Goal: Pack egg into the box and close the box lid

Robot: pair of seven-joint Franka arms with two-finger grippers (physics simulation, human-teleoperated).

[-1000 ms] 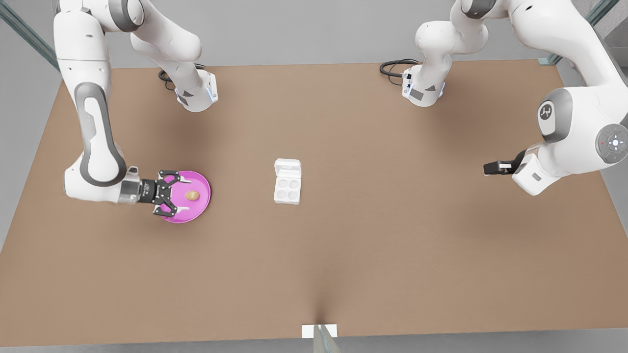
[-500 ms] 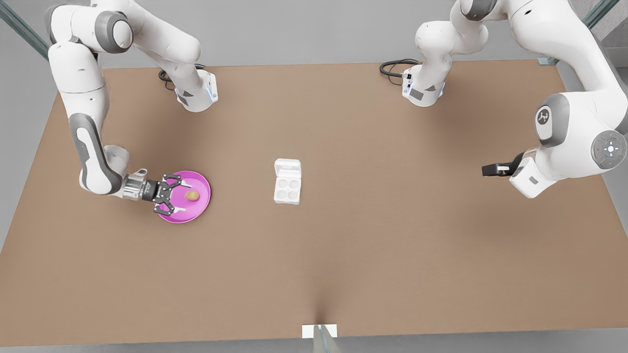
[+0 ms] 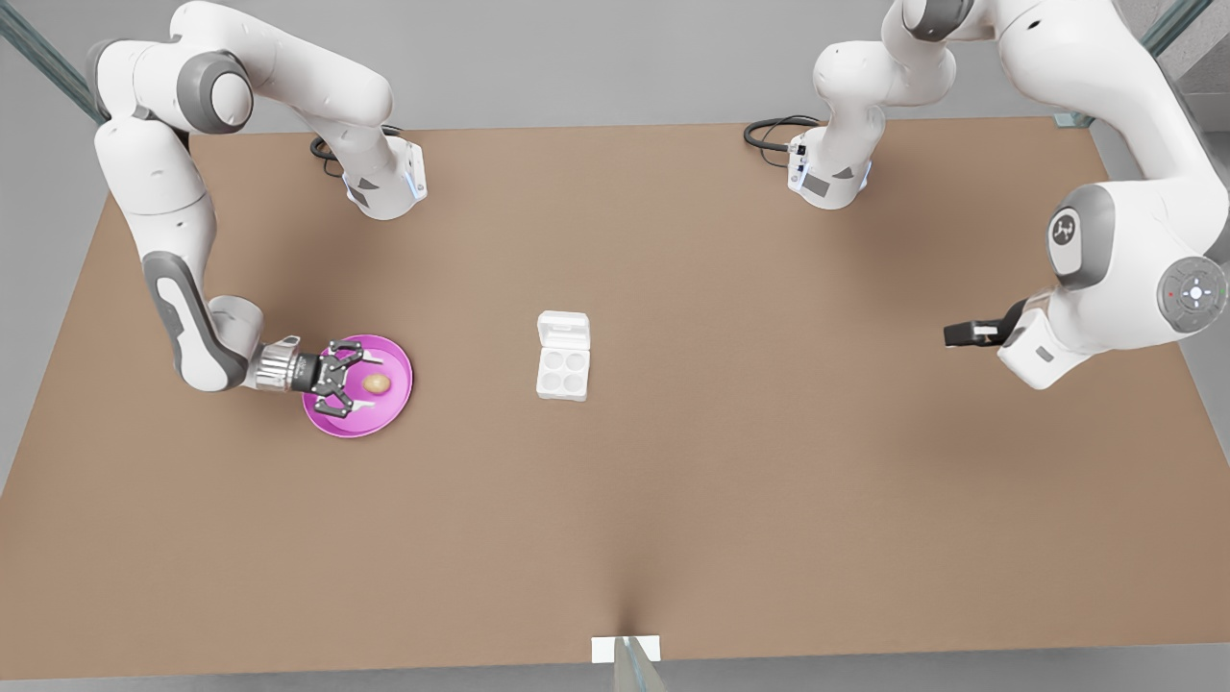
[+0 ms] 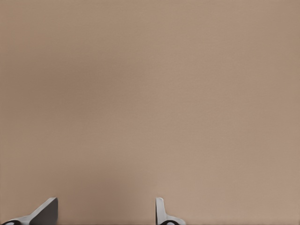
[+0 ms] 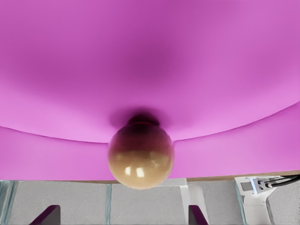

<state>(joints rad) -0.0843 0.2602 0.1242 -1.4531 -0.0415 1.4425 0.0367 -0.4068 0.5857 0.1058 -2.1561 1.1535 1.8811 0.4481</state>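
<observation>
Tan-brown and glossy, the egg lies on the flat of the pink plate, well apart from the box, which sits mid-table with its four round cups bare and the box lid swung open and lying flat on the tray's far edge. The right gripper lies low over the plate with its fingers spread either side of the egg and not touching it; in the right wrist view the egg sits squarely between the two fingertips, with highlights on its smooth shell. Judging by that sheen and its rounded shape, it will likely be light, hard, brittle and slippery, apt to roll on the plate or squirt out of a hard pinch, so a gentle hold across its widest part, fingertips level with the middle, looks safest. The plate seems a shallow dish with a low raised rim that may check any rolling. The box looks like thin moulded white material, light enough to slide if nudged. The left gripper waits well away on the box's other side, its fingers parted above bare brown table.
</observation>
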